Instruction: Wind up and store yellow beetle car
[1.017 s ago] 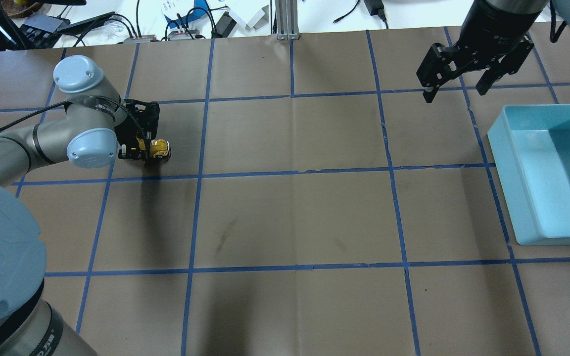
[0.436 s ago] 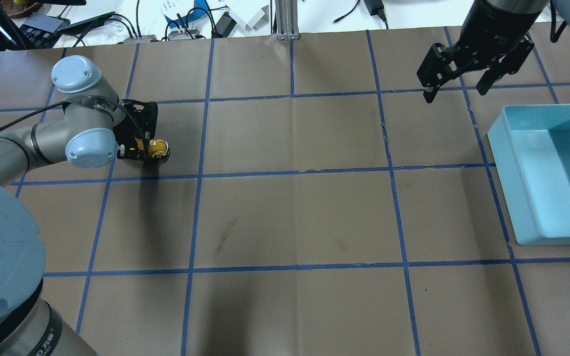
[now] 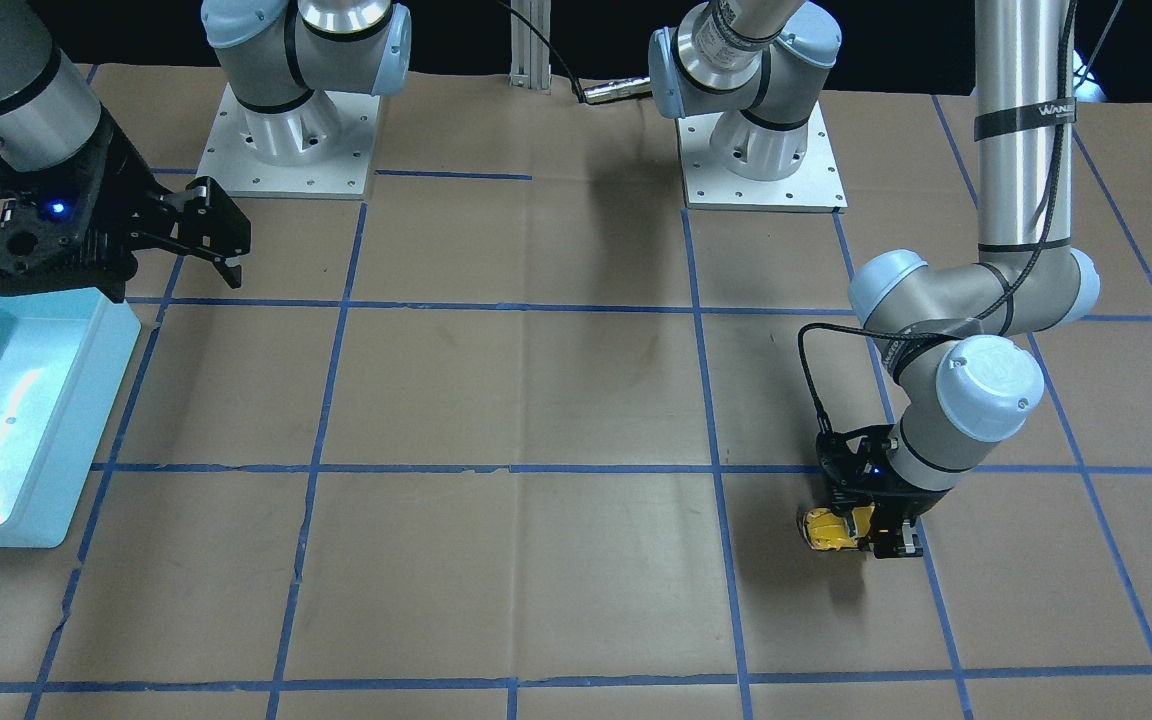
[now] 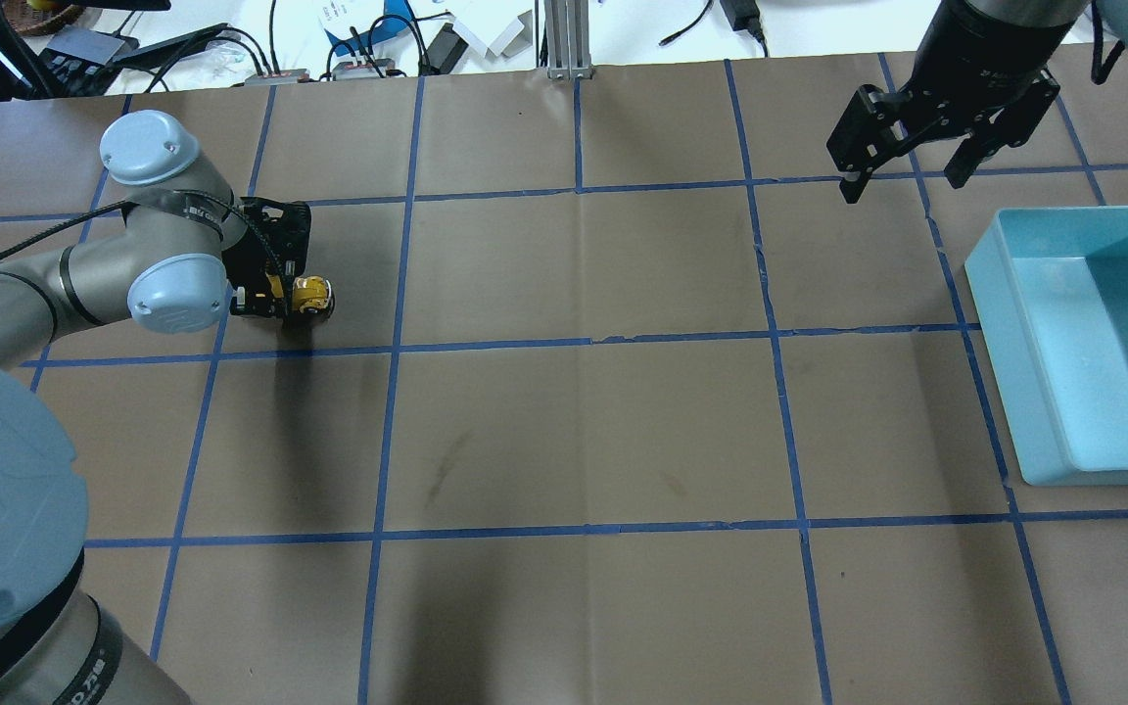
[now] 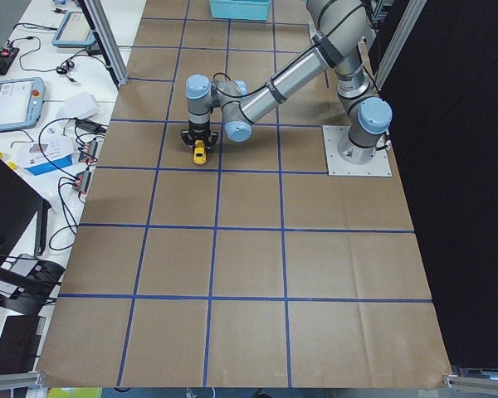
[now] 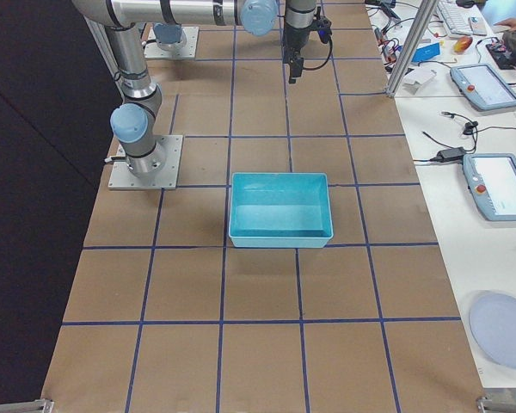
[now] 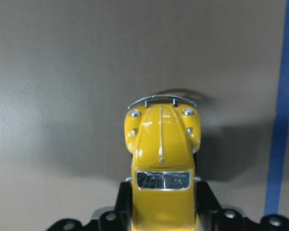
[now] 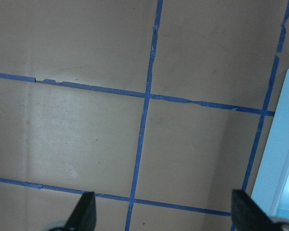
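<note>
The yellow beetle car (image 4: 313,295) is a small glossy toy with a silver bumper. My left gripper (image 4: 282,299) is shut on its rear half, low over the brown paper at the table's left. The car's nose sticks out past the fingers in the left wrist view (image 7: 161,144). It also shows in the front view (image 3: 829,528) and the left side view (image 5: 199,153). I cannot tell whether its wheels touch the paper. My right gripper (image 4: 902,182) is open and empty, hovering at the far right, just beyond the blue bin's far left corner.
A light blue open bin (image 4: 1002,333) sits at the table's right edge and looks empty; it also shows in the right side view (image 6: 279,237). Blue tape lines grid the brown paper. Cables and devices lie beyond the far edge.
My left gripper has hardly moved the car. The right gripper has hardly moved.
</note>
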{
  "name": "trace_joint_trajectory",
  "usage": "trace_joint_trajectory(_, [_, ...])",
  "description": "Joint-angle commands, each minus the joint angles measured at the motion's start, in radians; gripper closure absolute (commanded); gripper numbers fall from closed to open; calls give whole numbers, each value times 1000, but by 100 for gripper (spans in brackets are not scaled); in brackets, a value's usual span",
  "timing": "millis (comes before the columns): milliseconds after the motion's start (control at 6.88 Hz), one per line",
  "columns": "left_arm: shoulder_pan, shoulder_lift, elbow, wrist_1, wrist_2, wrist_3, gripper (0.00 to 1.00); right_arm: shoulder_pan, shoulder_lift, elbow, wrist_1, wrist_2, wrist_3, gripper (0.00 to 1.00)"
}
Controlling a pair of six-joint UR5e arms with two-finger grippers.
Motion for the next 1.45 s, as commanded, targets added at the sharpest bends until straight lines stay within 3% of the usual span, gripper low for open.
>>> trace_joint_trajectory(0, [10, 0, 0, 0, -3, 0, 100, 3, -1, 0, 0, 0, 3, 0])
trace_joint_trajectory(1308, [30, 0, -2, 0, -5, 31, 100, 6, -4, 0, 2, 3, 5, 0])
